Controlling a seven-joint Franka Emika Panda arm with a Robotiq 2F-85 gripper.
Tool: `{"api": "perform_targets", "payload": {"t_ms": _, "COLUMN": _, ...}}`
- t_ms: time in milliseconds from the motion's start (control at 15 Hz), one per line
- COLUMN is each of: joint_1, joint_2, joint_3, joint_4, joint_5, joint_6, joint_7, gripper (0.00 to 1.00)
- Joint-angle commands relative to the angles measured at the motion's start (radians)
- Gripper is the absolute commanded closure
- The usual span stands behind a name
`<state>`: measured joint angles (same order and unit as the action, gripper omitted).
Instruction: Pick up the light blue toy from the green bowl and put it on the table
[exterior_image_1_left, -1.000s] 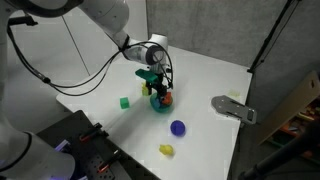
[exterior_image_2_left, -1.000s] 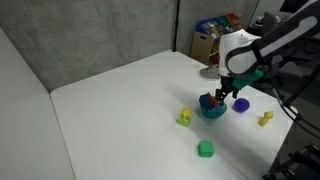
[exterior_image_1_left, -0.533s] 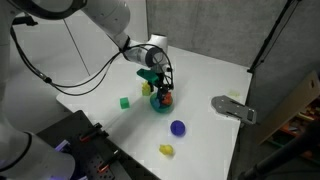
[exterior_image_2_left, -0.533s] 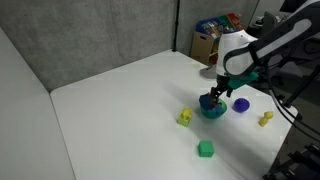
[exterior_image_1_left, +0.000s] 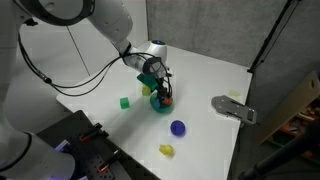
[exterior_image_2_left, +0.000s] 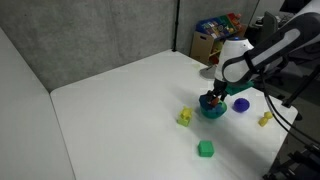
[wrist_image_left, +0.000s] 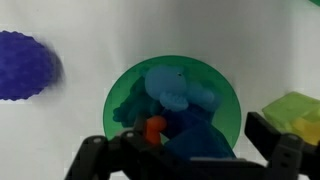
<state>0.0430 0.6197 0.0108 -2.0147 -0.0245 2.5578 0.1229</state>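
Early days: spread hand hangs over the green bowl (light blue toy inside, ungrabbed), drop-off on the surface not yet done.

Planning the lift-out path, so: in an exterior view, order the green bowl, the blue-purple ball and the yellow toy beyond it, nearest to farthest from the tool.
1. green bowl, directly under the tool.
2. blue-purple ball, off toward the camera.
3. yellow toy, past the ball, closest to the camera.
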Motion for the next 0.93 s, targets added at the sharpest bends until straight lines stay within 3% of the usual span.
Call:
{"api": "perform_targets", "payload": {"t_ms": 0, "joint_1": -0.003, "joint_2": 0.028, "joint_3": -0.009, "joint_4": -0.009, "joint_5": 0.011, "joint_6": 0.061, "joint_7": -0.015, "gripper": 0.0}}
{"api": "perform_targets", "payload": {"t_ms": 533, "joint_1": -0.013, "joint_2": 0.087, "joint_3": -0.005, "joint_4": -0.008, "joint_5": 0.034, "joint_6": 0.088, "joint_7": -0.018, "gripper": 0.0}}
{"api": "perform_targets", "payload": {"t_ms": 600, "joint_1": -0.013, "joint_2": 0.09, "joint_3": -0.007, "joint_4": -0.004, "joint_5": 0.037, "joint_6": 0.08, "joint_7": -0.013, "gripper": 0.25}}
{"api": "perform_targets", "payload": {"t_ms": 667, "joint_1": -0.014, "joint_2": 0.09, "joint_3": -0.007, "joint_4": -0.003, "joint_5": 0.039, "joint_6": 0.076, "joint_7": -0.015, "gripper": 0.28}}
{"api": "perform_targets", "payload": {"t_ms": 867, "joint_1": -0.017, "joint_2": 0.075, "joint_3": -0.01, "joint_4": 0.003, "joint_5": 0.056, "joint_6": 0.057, "joint_7": -0.005, "gripper": 0.49}}
